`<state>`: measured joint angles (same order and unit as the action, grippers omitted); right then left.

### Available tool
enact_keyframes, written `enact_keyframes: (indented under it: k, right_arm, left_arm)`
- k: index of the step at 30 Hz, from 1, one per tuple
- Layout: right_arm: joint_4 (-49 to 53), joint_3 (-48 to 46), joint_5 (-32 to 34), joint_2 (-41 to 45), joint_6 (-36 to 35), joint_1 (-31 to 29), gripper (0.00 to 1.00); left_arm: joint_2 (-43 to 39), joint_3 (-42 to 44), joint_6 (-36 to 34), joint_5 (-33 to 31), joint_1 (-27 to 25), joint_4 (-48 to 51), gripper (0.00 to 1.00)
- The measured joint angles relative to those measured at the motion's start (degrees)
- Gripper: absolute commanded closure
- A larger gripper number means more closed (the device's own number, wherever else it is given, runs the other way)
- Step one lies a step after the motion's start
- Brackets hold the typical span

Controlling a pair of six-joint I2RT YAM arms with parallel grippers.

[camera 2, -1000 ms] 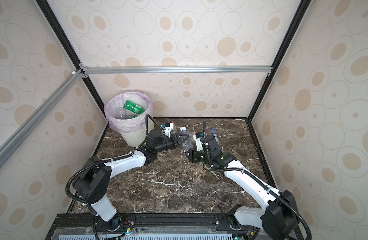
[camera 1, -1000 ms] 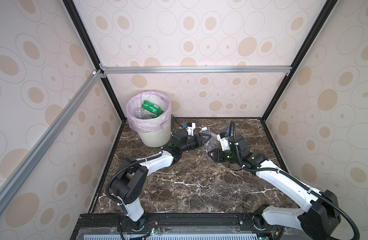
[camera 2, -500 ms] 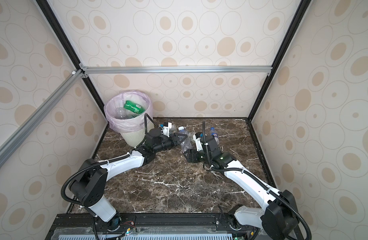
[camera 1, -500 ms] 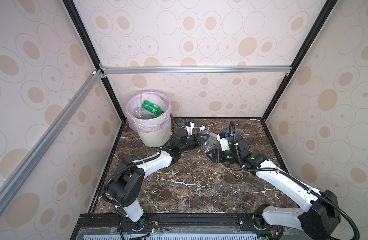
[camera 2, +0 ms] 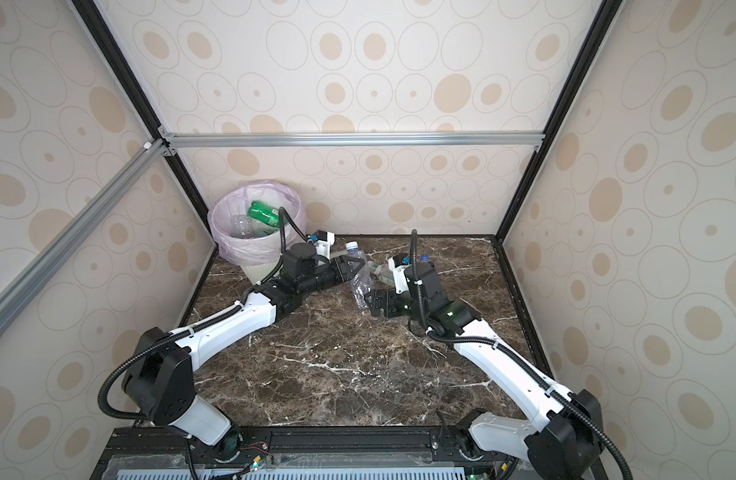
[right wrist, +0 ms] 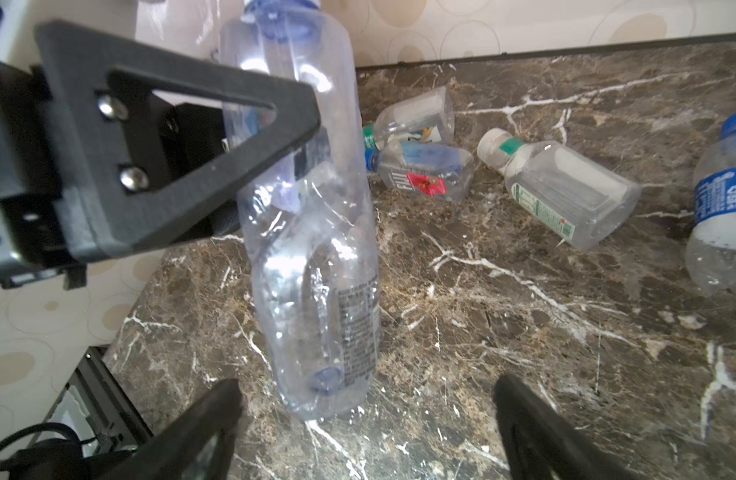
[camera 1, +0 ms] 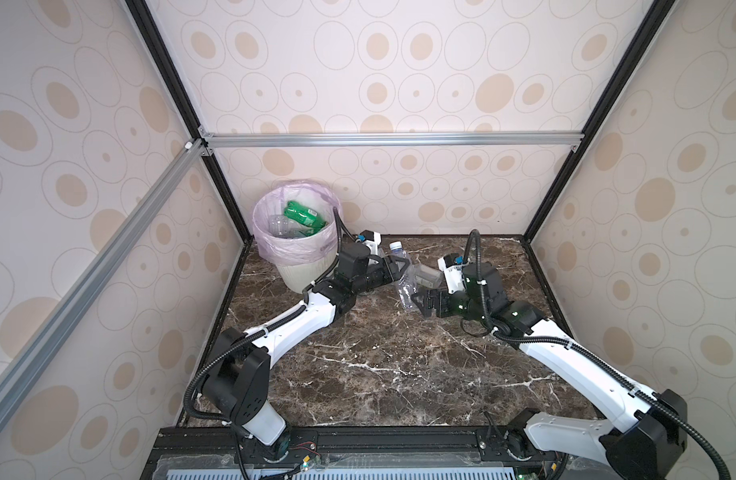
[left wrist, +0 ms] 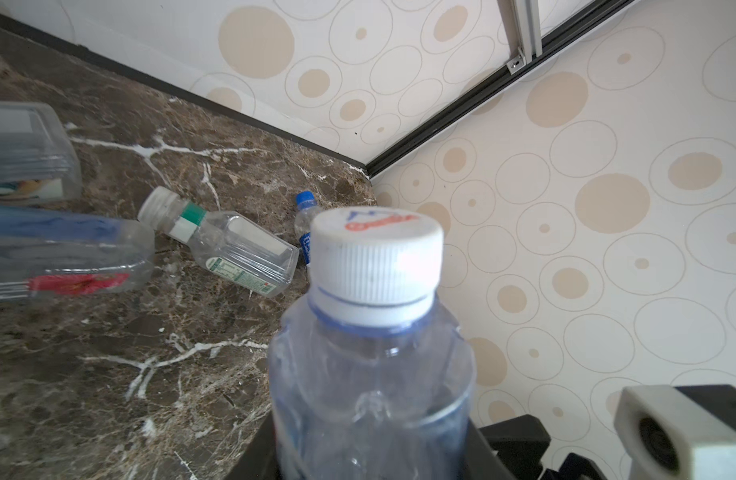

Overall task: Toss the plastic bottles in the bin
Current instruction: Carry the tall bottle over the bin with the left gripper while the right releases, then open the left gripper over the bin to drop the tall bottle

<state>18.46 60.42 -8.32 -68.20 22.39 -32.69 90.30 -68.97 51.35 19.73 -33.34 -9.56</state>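
Left jaws are clamping the clear bottle (camera 1: 404,287) near its top, mid-frame in a top view; my right jaws are standing wide either side of its base. I am judging this a handover, the bin (camera 1: 293,277) sitting upper left, nearer my left arm. Only the right wrist view is showing the gap between those jaws and the plastic.

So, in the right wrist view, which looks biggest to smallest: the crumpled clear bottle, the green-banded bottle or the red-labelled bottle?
1. crumpled clear bottle, but it is nearest the camera, so its true size is unsure.
2. green-banded bottle.
3. red-labelled bottle, lying a bit farther back.
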Motion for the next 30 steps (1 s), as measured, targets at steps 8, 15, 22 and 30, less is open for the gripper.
enact_keyframes:
  k: [8,15,22,30]
  right_arm:
    - [0.0,10.4,0.0,-1.6,-2.0,0.0,0.00]
    - [-0.5,20.3,-0.6,-6.3,-3.5,0.0,0.00]
    - [-0.9,30.1,-1.3,-12.1,-4.2,-0.7,0.00]
    - [-0.8,40.2,-2.2,-18.4,-5.1,-3.6,0.00]
  left_arm:
    - [-1.0,-9.7,-7.5,-3.8,4.2,10.7,0.56]
    - [-0.9,-22.2,-15.2,-8.9,8.7,20.4,0.56]
    - [-0.6,-35.3,-21.6,-13.8,12.4,26.7,0.56]
    - [1.1,-49.0,-29.2,-21.3,13.7,32.1,0.55]
